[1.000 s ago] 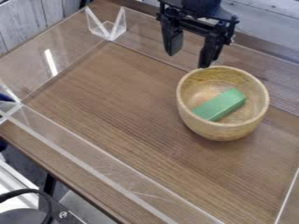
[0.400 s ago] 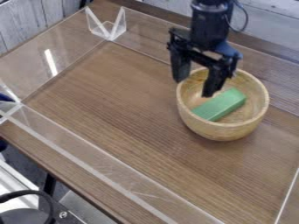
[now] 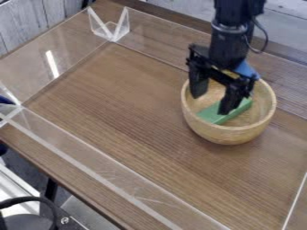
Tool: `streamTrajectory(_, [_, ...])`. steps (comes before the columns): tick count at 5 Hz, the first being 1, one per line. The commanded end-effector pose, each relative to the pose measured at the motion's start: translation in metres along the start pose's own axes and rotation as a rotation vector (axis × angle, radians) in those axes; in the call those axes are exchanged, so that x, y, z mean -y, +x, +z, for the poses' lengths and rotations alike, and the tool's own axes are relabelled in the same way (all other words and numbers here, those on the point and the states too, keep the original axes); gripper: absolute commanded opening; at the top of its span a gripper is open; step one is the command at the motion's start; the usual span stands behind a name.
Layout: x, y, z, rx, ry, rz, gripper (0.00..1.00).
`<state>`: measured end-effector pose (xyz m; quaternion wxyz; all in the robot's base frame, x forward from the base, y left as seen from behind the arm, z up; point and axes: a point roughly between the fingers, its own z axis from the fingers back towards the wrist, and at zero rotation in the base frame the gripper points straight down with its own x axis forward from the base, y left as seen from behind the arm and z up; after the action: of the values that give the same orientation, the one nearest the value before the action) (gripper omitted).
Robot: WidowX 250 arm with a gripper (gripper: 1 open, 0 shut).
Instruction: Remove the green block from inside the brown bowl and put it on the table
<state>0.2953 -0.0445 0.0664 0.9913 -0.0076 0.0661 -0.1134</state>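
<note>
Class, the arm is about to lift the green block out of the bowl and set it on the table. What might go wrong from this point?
1. The open gripper hangs inside the bowl; one finger is close to the rim and might knock or drag the bowl.
2. The green block lies slanted in the bowl, so the fingers may close on a corner and let it slip.
3. The bowl sits near the table's right wall, leaving little room on that side for placing.

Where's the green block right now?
Camera view, right side: the green block lies inside the brown bowl, partly hidden by the gripper, whose open jaws reach down into the bowl.
</note>
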Motion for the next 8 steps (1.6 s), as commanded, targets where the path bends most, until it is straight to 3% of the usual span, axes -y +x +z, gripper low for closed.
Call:
streamTrajectory(1, [0.000, 0.012, 0.009, 0.050, 0.005, -0.006, 1.00])
streamTrajectory(2, [0.000, 0.014, 0.005, 0.051, 0.005, -0.004, 0.00])
streamTrajectory(3, [0.000, 0.015, 0.012, 0.069, 0.008, -0.003, 0.00])
streamTrajectory(4, [0.000, 0.013, 0.026, 0.097, 0.013, 0.002, 1.00])
streamTrajectory(5, [0.000, 0.013, 0.036, 0.121, 0.018, 0.006, 0.00])
streamTrajectory(6, [0.000, 0.013, 0.045, 0.144, 0.020, 0.008, 0.00])
streamTrajectory(8, [0.000, 0.018, 0.038, 0.139, 0.017, 0.004, 0.00])
